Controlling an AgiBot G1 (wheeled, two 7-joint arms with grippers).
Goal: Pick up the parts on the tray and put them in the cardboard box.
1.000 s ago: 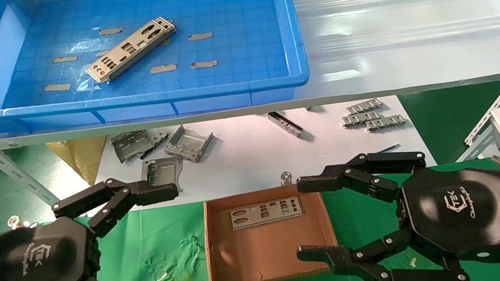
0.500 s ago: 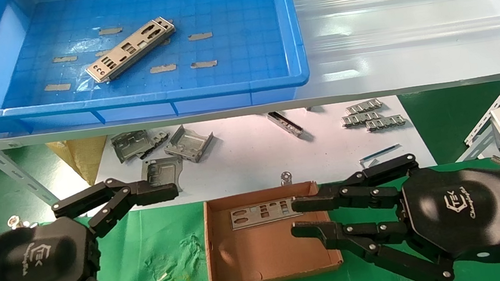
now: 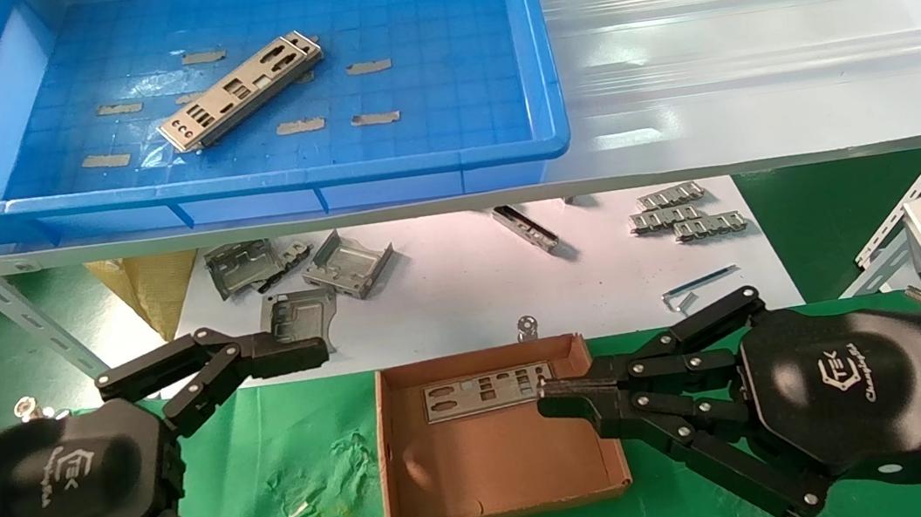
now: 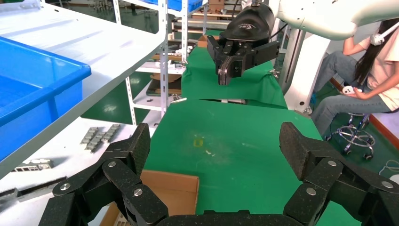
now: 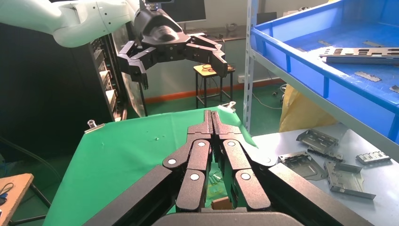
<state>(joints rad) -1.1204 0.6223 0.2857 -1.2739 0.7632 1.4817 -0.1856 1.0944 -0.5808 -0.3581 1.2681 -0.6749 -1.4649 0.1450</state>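
Note:
A silver punched part [image 3: 240, 90] lies at a slant on the floor of the blue tray [image 3: 544, 64]; it shows too in the right wrist view [image 5: 360, 52]. Another part [image 3: 486, 391] lies flat in the far half of the cardboard box [image 3: 486, 466] on the green cloth. My right gripper [image 3: 542, 391] is shut with nothing between its fingers; its tips hang over the box's right side, beside that part's right end. Left of the box, my left gripper [image 3: 332, 443] hangs open and empty. The left wrist view shows its spread jaws [image 4: 216, 141] and a box corner [image 4: 169, 190].
Bent grey brackets [image 3: 347, 264] and small toothed strips [image 3: 688, 217] lie on the white sheet under the ribbed shelf [image 3: 750, 38]. A slotted shelf post [image 3: 0, 297] runs down at the left. A seated person [image 4: 362, 70] is off to the side.
My right gripper's fingers went from wide open to shut over the box's right side. The part in the box and the left arm did not move.

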